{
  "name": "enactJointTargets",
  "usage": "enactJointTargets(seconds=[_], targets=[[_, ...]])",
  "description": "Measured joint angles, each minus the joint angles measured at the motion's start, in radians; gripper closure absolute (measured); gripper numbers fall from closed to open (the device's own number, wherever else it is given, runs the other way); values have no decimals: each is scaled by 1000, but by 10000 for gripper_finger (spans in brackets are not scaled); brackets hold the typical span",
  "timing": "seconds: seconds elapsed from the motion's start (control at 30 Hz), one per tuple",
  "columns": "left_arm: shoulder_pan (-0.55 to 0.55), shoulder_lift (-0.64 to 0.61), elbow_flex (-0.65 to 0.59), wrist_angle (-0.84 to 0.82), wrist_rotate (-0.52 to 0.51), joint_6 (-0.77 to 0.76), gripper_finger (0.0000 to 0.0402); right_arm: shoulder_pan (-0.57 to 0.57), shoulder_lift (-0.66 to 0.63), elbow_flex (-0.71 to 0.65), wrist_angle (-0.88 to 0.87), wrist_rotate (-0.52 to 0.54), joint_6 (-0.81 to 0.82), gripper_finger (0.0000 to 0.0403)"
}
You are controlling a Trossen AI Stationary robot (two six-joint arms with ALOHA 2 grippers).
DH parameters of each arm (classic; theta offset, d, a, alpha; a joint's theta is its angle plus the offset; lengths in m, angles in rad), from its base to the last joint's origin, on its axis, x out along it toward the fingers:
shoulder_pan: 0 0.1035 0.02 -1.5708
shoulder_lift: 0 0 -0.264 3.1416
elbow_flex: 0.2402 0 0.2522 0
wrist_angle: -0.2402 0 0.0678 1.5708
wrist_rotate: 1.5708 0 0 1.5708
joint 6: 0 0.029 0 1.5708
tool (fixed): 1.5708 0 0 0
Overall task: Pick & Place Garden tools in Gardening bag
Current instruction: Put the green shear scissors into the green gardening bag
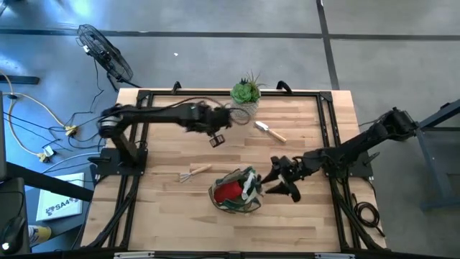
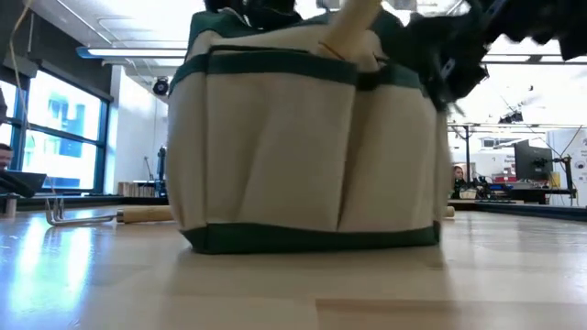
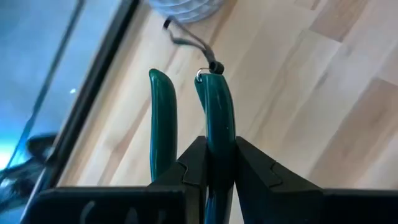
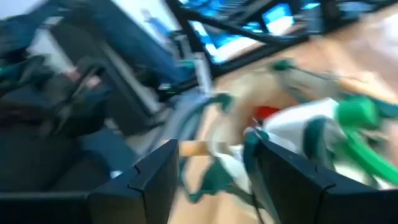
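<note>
- Two tools lie loose on the table [image 1: 316,223]: a wooden-handled rake [image 1: 195,173] left of centre in the high view, and a trowel [image 1: 271,132] toward upper centre, near the potted plant [image 1: 246,92].
- My left gripper [image 3: 205,158] sits above centre in the high view, left of the plant. Its fingers are pinched on one dark green handle of the pruning shears [image 3: 211,118]; the second handle stands free beside it, and a small ring and cord hang at the tip.
- The gardening bag [image 1: 236,191] stands at lower centre in the high view. It is tan fabric with green trim and outer pockets, and a red piece [image 1: 228,190] and a green-and-white piece [image 1: 249,184] show in its mouth.
- My right gripper [image 1: 282,181] is just beside the bag's right edge. Its wrist view shows the fingers spread with nothing held between them.
- For this step I judge the shears should travel high to the bag. I should keep clear of the right arm and lower them into a free part of the opening before letting go.
- With only one handle gripped, I judge the shears may pivot or swing, so a slow carry seems wise.
</note>
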Motion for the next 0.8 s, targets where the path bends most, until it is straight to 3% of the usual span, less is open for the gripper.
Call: enactJointTargets(seconds=[0.17,0.37,0.57,0.67,0.8], targets=[[-143,-174,0,-148,-104,-206,357,77,-29,0,-5,-25,-102,192],[-395,-315,0,-137,-171,-448,357,126,-108,0,-55,99,-308,192],[-666,-312,-57,54,-400,-613,357,153,-217,0,-164,148,-356,192],[-753,-293,-141,192,-499,-698,357,172,-261,0,-213,166,-356,192],[-849,-289,-221,218,-576,-877,357,220,-291,0,-241,184,-333,192]])
